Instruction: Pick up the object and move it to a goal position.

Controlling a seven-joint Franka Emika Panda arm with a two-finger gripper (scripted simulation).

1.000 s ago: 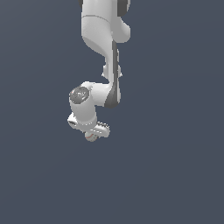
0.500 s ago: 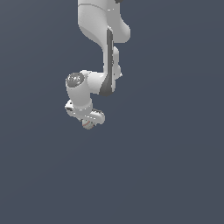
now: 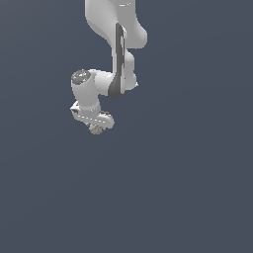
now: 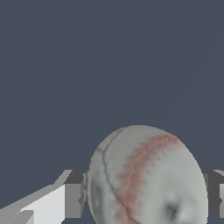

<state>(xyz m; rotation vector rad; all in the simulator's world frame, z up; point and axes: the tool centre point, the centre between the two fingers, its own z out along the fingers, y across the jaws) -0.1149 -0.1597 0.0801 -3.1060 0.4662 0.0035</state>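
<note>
This place is not a real room but a simulated scene. The background is one flat dark blue-grey colour in both views, with no walls, no furniture and no visible floor edge. The white robot arm has smooth, clean surfaces with simple shading, as rendered models have. In the wrist view the ball shows a slightly blurred painted texture, also typical for a computer render.
</note>
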